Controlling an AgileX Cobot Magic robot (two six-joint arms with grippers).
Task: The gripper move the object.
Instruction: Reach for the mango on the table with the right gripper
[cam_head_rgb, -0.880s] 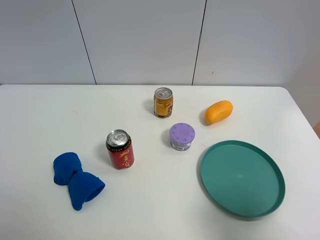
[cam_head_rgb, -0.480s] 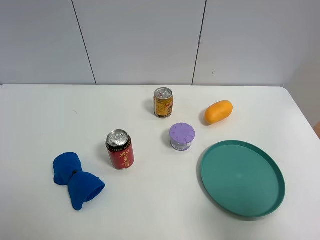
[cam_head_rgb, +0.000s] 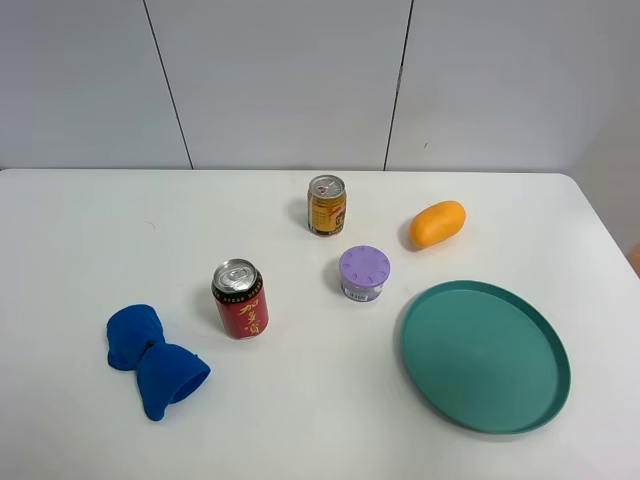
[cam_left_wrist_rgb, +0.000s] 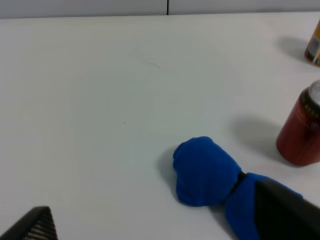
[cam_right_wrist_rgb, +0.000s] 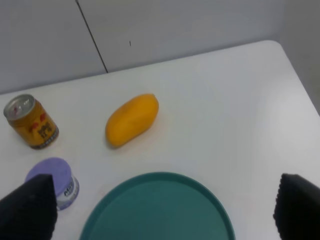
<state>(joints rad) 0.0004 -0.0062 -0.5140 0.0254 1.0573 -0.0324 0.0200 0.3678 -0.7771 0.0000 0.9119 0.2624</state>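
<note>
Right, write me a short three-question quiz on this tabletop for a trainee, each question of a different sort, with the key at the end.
1. True or false: the orange fruit lies on the table, off the green plate.
2. Which thing lies farthest left in the exterior high view? A. blue cloth B. purple-lidded jar C. green plate
3. How many drink cans stand upright?

Key
1. True.
2. A.
3. Two: the red can and the gold can.
</note>
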